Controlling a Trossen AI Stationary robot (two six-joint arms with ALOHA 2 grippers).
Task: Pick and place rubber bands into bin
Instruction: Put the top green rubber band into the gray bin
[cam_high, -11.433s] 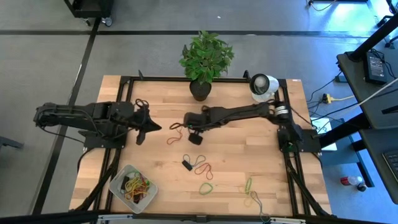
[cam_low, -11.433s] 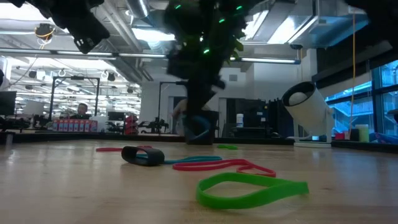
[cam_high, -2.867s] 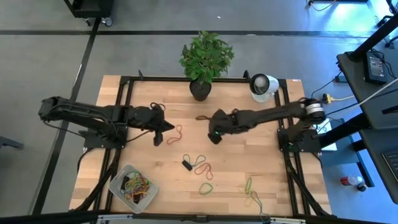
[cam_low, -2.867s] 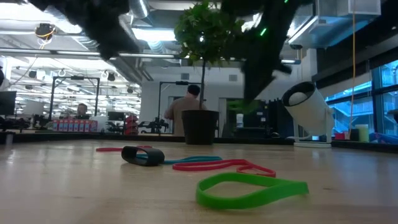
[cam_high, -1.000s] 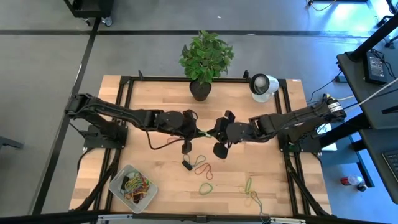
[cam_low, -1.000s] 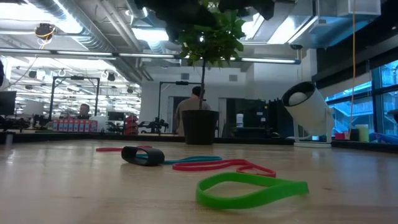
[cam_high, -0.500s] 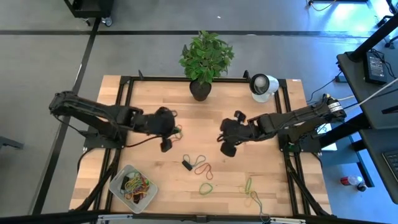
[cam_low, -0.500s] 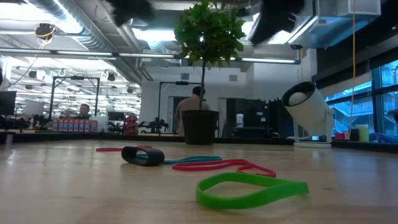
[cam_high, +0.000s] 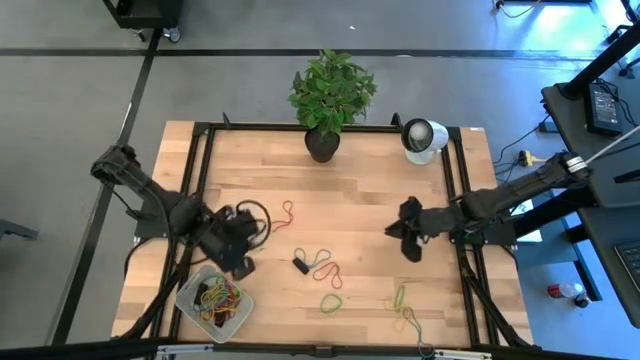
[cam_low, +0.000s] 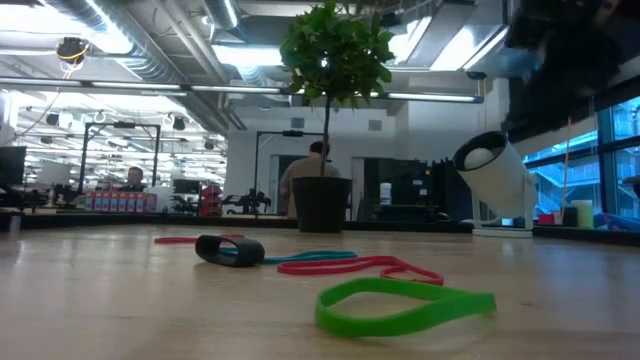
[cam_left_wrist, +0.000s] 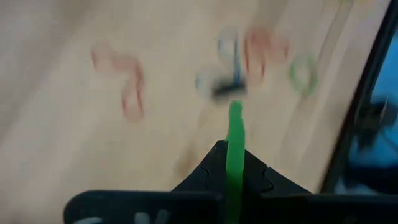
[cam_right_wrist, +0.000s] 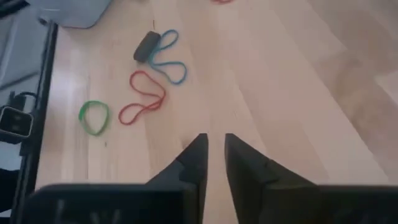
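— Rubber bands: where are they seen?
— A green band is pinched in the shut left gripper, lower left, not yet over the bin. The right gripper is slightly parted, empty.

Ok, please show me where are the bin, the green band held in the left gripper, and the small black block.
bin (cam_high: 188, 300), high view, its bare left rim.
green band (cam_left_wrist: 234, 146), left wrist view, the strip's middle, above the shut fingers.
small black block (cam_right_wrist: 147, 45), right wrist view, its middle, touching the blue band.
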